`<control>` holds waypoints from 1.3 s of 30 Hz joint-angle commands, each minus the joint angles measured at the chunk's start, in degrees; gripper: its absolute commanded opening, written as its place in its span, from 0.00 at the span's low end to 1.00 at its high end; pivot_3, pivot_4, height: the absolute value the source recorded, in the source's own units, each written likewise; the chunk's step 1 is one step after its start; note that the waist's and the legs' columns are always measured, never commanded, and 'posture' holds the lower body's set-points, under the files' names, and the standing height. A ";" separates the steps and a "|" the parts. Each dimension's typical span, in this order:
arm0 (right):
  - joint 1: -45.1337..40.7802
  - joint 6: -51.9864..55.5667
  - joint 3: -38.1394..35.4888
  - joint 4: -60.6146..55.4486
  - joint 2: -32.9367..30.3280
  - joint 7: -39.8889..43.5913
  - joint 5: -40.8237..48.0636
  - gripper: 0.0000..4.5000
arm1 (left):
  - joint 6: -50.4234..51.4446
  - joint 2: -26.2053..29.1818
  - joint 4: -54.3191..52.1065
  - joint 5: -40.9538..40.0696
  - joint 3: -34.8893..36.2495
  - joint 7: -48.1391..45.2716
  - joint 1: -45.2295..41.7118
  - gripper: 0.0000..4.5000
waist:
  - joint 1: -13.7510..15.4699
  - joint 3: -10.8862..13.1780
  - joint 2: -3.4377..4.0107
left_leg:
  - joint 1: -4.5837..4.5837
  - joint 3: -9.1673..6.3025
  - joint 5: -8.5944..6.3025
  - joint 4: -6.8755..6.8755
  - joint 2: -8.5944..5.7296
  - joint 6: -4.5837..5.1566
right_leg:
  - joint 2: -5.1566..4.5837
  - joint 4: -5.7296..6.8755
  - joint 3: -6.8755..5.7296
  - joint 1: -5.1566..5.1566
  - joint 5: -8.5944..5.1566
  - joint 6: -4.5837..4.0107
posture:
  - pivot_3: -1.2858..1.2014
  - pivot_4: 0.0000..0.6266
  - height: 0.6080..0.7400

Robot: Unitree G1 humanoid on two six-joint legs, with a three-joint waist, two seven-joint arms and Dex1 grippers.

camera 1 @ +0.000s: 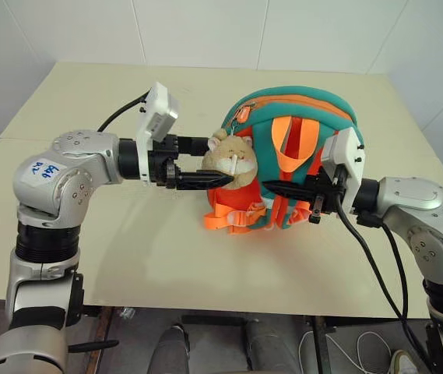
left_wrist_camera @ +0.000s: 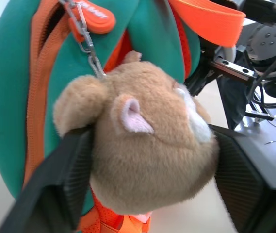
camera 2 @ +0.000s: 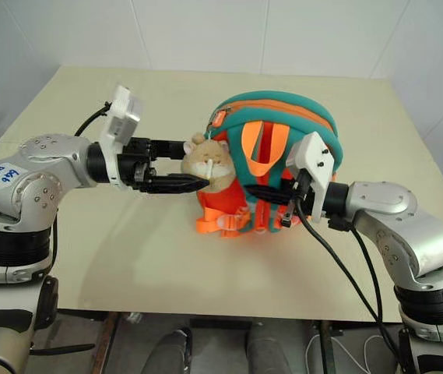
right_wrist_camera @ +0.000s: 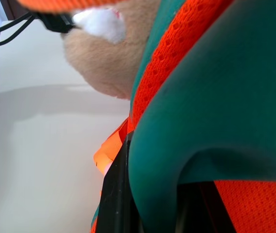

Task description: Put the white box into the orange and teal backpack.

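Note:
The orange and teal backpack (camera 1: 299,117) stands upright on the cream table (camera 1: 128,257), its orange straps facing me. A tan plush toy (camera 1: 233,160) hangs from a zipper chain (left_wrist_camera: 87,46) on its left side. My left gripper (camera 1: 219,162) reaches in level from the left, and its black fingers (left_wrist_camera: 55,189) press both sides of the toy's head. From the right, my right gripper (camera 1: 272,188) is shut on the teal edge of the backpack (right_wrist_camera: 215,121) at about mid-height. The white box is out of view.
The table's front edge (camera 1: 205,308) runs just below both arms, with floor and cables beneath it. A white tiled wall (camera 1: 205,31) stands behind the table. Bare tabletop lies left of and behind the backpack.

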 commanded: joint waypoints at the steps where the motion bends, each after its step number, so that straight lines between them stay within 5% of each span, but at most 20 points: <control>1: 0.41 -2.75 -1.02 -1.88 1.03 0.30 0.22 0.00 | 1.29 1.34 -0.75 -1.22 0.46 0.53 -1.80 0.56 | 0.02 0.00 0.00 | 0.00 0.00 0.00 -0.01 0.00 0.00 | 0.00 0.00 0.00 0.00 0.00 0.00 | 0.52 0.24 1.00; 7: 5.27 -9.99 -4.60 -3.19 8.22 1.78 4.39 0.00 | 2.75 3.04 4.79 -0.66 2.34 2.02 -5.73 0.22 | 0.00 0.01 -0.03 | 0.00 -0.01 0.00 -0.01 0.00 0.00 | 0.02 0.00 0.00 0.00 0.00 0.00 | 0.52 0.24 1.00; 11: 7.39 -11.35 -4.59 -3.75 9.20 2.12 5.18 0.00 | 3.96 4.03 8.79 -0.20 3.00 3.20 -7.34 0.12 | 0.06 0.02 -0.04 | -0.01 -0.01 0.00 -0.01 0.00 -0.01 | 0.02 -0.01 0.00 0.00 0.00 0.01 | 0.52 0.24 1.00; 20: 10.12 -11.82 -4.13 -4.71 8.58 1.77 4.98 0.00 | 1.51 8.22 23.59 4.24 1.79 2.78 -10.49 0.10 | 0.00 0.01 -0.04 | 0.02 -0.02 0.01 -0.01 0.00 -0.01 | 0.03 0.03 -0.01 0.00 0.00 0.00 | 0.52 0.24 1.00; 27: 10.63 -11.85 -4.17 -5.15 8.30 1.25 4.88 0.00 | -2.30 9.96 30.15 11.93 -6.39 0.09 -9.50 0.10 | 0.00 0.02 -0.04 | 0.02 -0.01 0.01 -0.03 0.00 -0.01 | 0.03 0.02 -0.01 0.00 0.00 0.00 | 0.52 0.24 1.00; 39: 10.18 -10.78 -3.79 -5.61 7.94 -0.26 4.76 0.00 | -9.61 4.85 35.00 20.94 -17.52 -4.34 -4.45 0.10 | -0.03 0.01 -0.04 | 0.02 -0.01 0.01 -0.04 0.00 -0.01 | 0.03 0.01 0.00 0.00 0.00 -0.01 | 0.52 0.24 1.00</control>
